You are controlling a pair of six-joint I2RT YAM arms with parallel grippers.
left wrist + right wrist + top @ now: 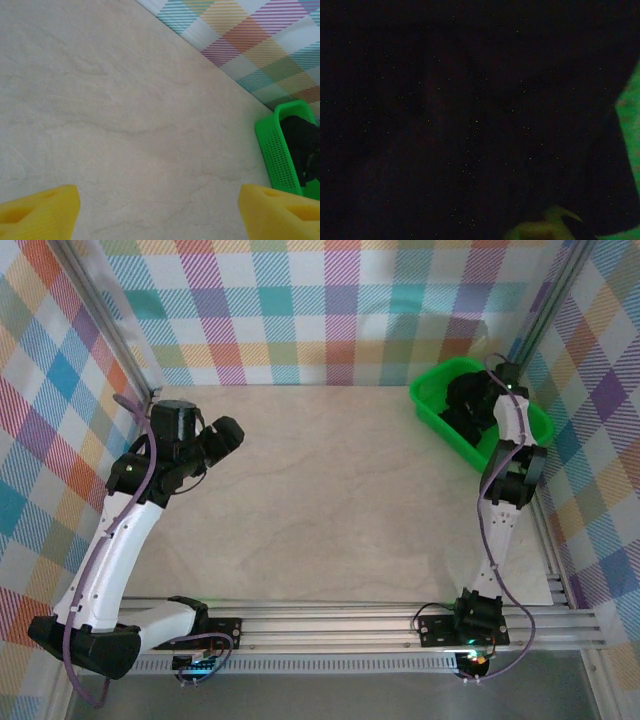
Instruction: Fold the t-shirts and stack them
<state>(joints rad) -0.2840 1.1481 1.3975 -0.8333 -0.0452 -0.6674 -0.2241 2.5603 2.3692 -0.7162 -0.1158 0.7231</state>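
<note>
One blk t-shirt (470, 110), bunched in basket (277, 155), axis unclear

Top external: high behind bases, looking down. Left wrist: above table (125, 100), green mesh basket (275, 150) ahead-right of left gripper (157, 200), shared with top. Right wrist: pressed against black t-shirt (470, 110).

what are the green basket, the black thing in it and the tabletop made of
Green basket: likely moulded plastic, slightly glossy, wall pierced with small holes. Black t-shirt: soft matte cloth, crumpled. Tabletop: smooth, pale, marble-like veining; possibly laminate.
</note>
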